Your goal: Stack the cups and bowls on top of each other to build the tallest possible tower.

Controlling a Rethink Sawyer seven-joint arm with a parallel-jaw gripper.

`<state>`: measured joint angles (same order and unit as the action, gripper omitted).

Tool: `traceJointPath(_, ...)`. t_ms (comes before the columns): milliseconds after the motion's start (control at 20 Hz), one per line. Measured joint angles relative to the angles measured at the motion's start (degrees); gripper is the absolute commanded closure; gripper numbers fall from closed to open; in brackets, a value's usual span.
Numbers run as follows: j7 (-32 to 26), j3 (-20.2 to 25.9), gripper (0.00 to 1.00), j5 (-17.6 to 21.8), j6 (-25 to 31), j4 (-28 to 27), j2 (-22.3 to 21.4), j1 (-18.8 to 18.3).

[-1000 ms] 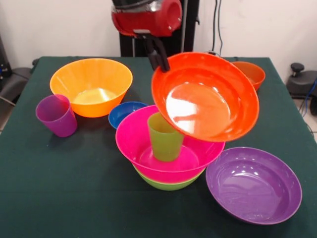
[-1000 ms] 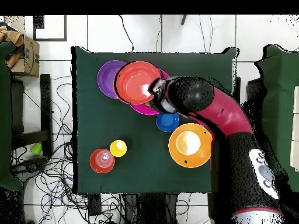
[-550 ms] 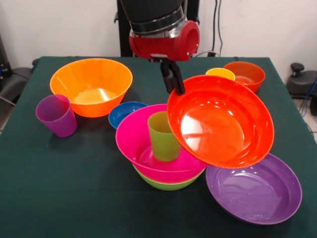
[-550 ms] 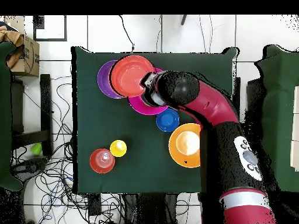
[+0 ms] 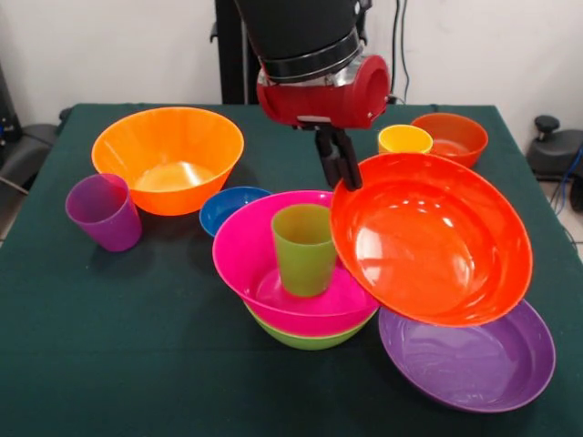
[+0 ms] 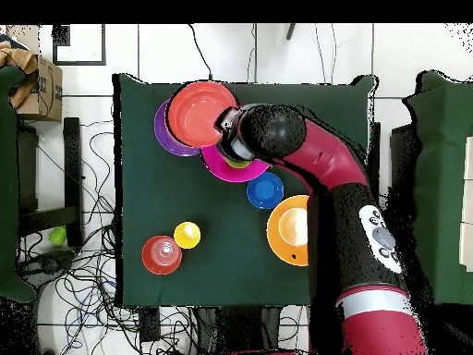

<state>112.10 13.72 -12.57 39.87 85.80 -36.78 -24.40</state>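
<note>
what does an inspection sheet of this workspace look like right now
surface: dark green table.
job's things: green cup upright in pink bowl, nested in lime green bowl; large red-orange bowl held tilted above purple bowl; orange bowl, blue bowl, purple cup, yellow cup, small red-orange bowl apart.
clutter: nothing seen.
gripper: gripper shut on large red-orange bowl's rim.
cables: tangle on floor.
surroundings: cardboard box.
</note>
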Motion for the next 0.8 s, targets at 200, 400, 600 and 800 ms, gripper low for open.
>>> traceJointPath(200,0.0,0.01,1.0,-1.16,0.14,0.01,-0.9,0.67)
traceJointPath(400,0.0,0.02,1.0,-1.94,0.98,0.02,-3.11,0.58)
traceJointPath(600,0.0,0.02,1.0,-2.06,1.94,0.07,-5.45,-0.48)
traceJointPath(800,0.0,0.02,1.0,-1.91,3.5,0.06,-7.53,-2.92)
